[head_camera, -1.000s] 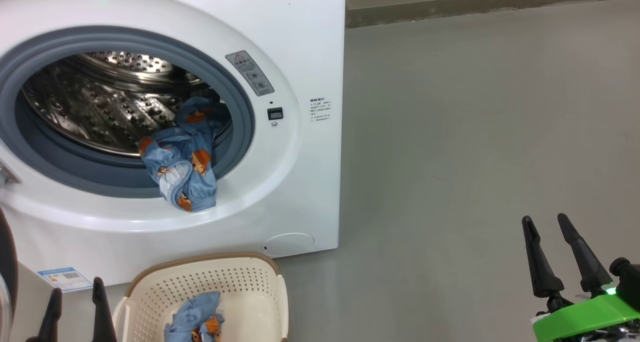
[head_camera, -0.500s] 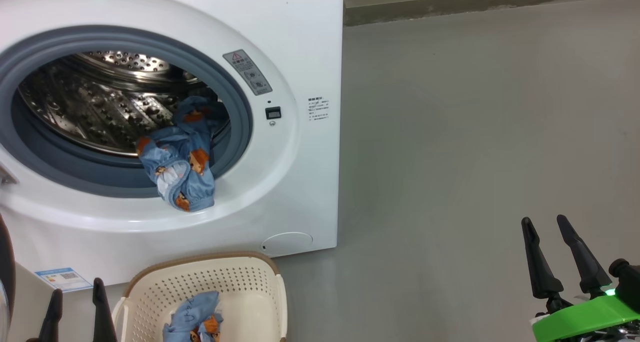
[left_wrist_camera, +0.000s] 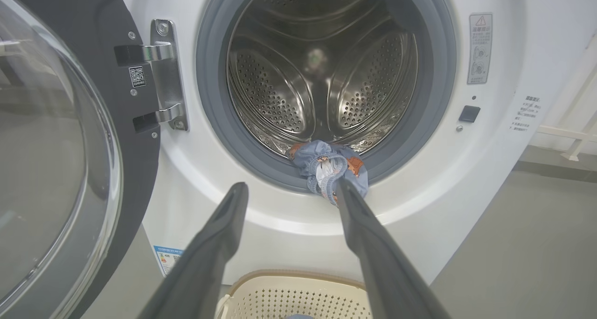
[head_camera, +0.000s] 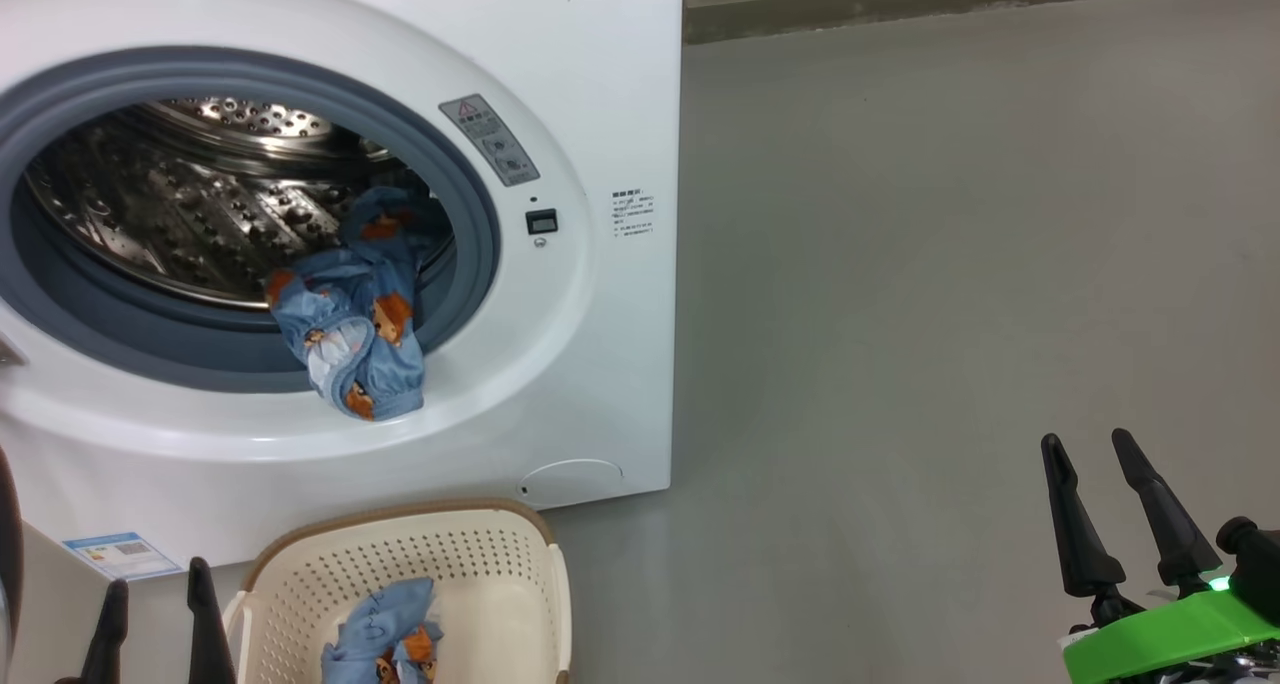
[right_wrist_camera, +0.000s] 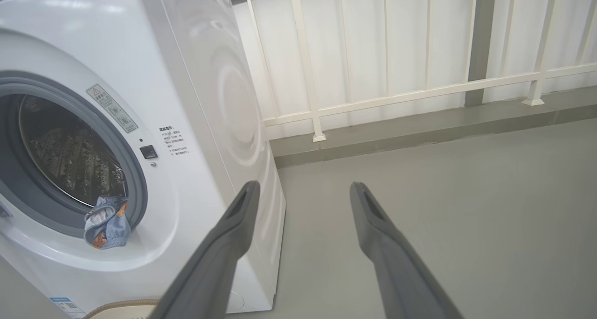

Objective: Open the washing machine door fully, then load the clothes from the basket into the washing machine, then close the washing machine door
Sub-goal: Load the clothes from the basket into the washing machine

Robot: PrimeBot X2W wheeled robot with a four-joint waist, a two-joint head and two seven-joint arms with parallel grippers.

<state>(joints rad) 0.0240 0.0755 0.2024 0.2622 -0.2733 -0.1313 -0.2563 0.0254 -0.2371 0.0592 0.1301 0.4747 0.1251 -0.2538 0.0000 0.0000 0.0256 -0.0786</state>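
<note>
The white washing machine (head_camera: 600,84) stands with its door (left_wrist_camera: 51,137) swung wide to the left. One light-blue garment (head_camera: 355,309) with orange prints hangs over the grey seal, half out of the steel drum (left_wrist_camera: 322,72); it also shows as a garment (left_wrist_camera: 329,169) in the left wrist view and a garment (right_wrist_camera: 106,221) in the right wrist view. Another garment (head_camera: 385,639) lies in the cream basket (head_camera: 500,564) below the opening. My left gripper (head_camera: 155,604) is open and empty, just left of the basket. My right gripper (head_camera: 1090,464) is open and empty, far right over the floor.
Grey floor (head_camera: 900,264) stretches right of the machine. A white railing (right_wrist_camera: 396,95) on a low kerb runs behind it. A blue energy label (head_camera: 110,554) sits low on the machine front.
The whole head view has shifted slightly, so the camera moved. Both grippers and the clothes stay where they were.
</note>
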